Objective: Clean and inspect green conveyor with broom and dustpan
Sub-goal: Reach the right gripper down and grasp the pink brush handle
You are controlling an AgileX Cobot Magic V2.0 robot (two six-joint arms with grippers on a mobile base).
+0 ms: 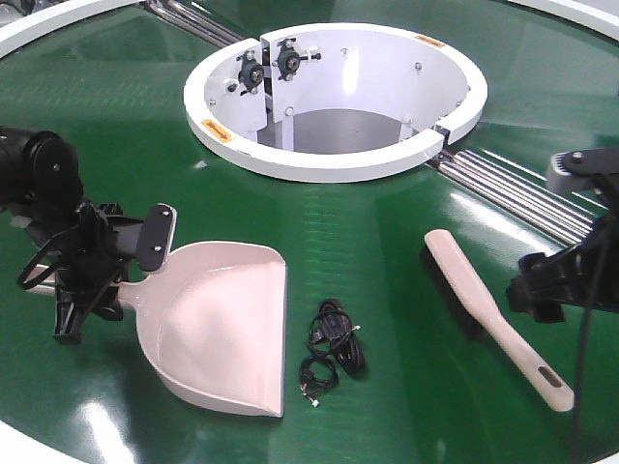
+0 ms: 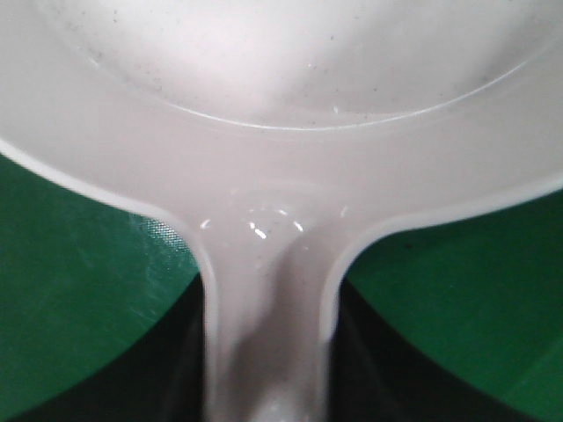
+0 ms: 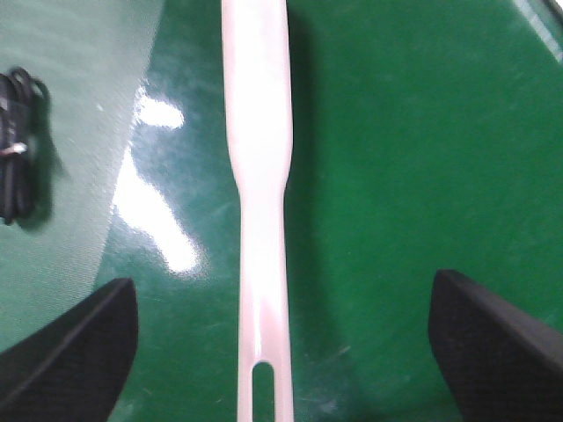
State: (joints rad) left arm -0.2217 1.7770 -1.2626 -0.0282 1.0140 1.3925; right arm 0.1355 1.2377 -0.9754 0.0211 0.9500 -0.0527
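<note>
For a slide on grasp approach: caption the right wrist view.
Open right claw flanks the slotted handle of the broom on the green conveyor; black cable at left.

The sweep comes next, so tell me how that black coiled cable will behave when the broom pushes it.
The black cable lies in loose loops, so it is probably floppy and may bunch or uncoil rather than slide whole. It looks thin and light; on the glossy green conveyor it should move easily, though a loop might snag the broom bristles.
</note>
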